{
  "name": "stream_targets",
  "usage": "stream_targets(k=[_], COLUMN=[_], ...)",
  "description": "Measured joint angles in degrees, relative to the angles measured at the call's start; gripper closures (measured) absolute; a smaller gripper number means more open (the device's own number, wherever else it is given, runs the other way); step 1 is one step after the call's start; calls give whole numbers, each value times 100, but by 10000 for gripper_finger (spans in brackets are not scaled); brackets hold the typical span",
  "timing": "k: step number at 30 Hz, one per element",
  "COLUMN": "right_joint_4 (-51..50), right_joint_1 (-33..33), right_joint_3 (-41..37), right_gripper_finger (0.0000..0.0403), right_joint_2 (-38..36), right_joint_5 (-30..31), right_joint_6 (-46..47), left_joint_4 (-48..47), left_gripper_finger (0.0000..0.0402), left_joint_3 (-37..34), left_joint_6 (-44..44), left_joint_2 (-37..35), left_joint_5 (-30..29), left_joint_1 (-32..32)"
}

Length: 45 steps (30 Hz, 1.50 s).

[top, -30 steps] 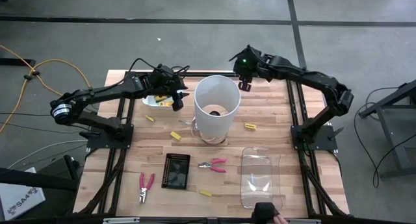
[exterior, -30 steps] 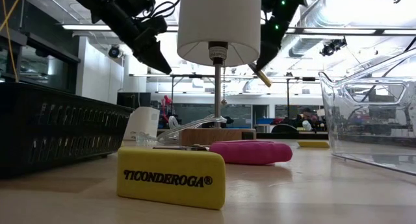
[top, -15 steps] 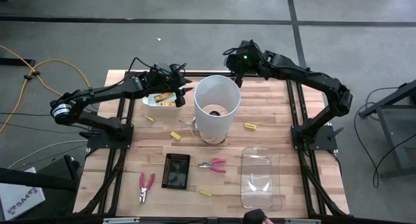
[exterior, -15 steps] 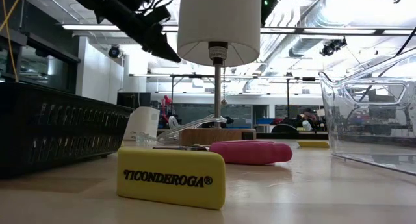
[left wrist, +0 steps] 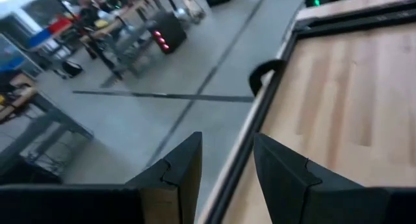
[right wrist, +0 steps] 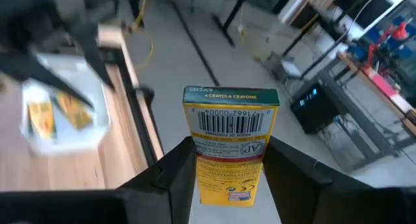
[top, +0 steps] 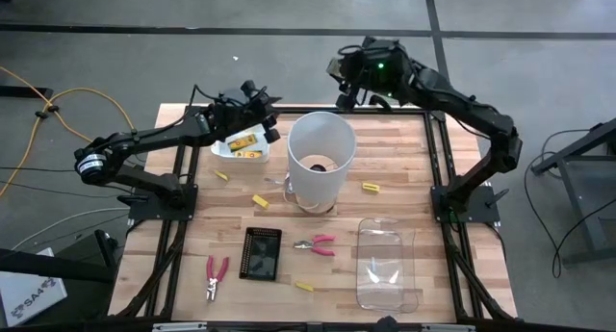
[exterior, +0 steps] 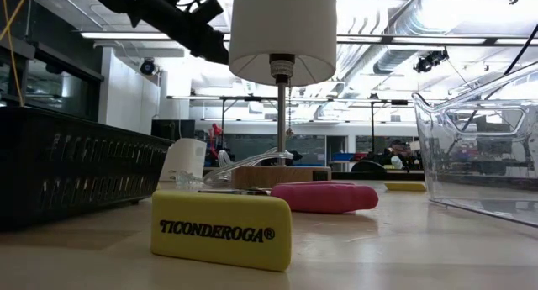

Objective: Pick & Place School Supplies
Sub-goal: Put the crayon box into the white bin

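currently right gripper [right wrist: 224,169] grips a yellow crayon box [right wrist: 229,143] above the table's far edge. left gripper [left wrist: 224,162] hangs open, empty, over the white tray [top: 234,147].

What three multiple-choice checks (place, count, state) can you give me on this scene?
1. The white tray lies: A on the table's left half; B on its right half; C on the floor.
2. Pink-handled pliers on the table: A one; B two; C four.
3. The right gripper is: A open, empty; B shut on a crayon box; C shut on pliers.
Key: 1 A, the high view shows it there. 2 B, two pink pairs lie there. 3 B, its wrist view shows the box between the fingers.
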Motion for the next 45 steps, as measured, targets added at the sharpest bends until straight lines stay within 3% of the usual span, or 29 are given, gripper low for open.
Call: stream_targets(k=[9, 23, 32, 40, 45], right_joint_4=[605, 1408, 1714, 1855, 2077], right_joint_1=[27, 26, 26, 26, 26], right_joint_3=[479, 520, 520, 520, 520], right_gripper_finger=[244, 244, 244, 244, 244], right_joint_2=[-6, -2, -2, -2, 0], right_joint_5=[-583, -1590, -2124, -2307, -2428], right_joint_6=[456, 1459, 1992, 2253, 2362], left_joint_4=[710, 2156, 2972, 3985, 4175], left_gripper_finger=[269, 269, 269, 269, 269], left_joint_3=[0, 0, 0, 0, 0], left_joint_6=[327, 680, 1665, 2141, 2359], left_joint_2=[0, 0, 0, 0, 6], left_joint_5=[-153, -167, 75, 80, 718], left_joint_1=[0, -222, -773, -798, -649])
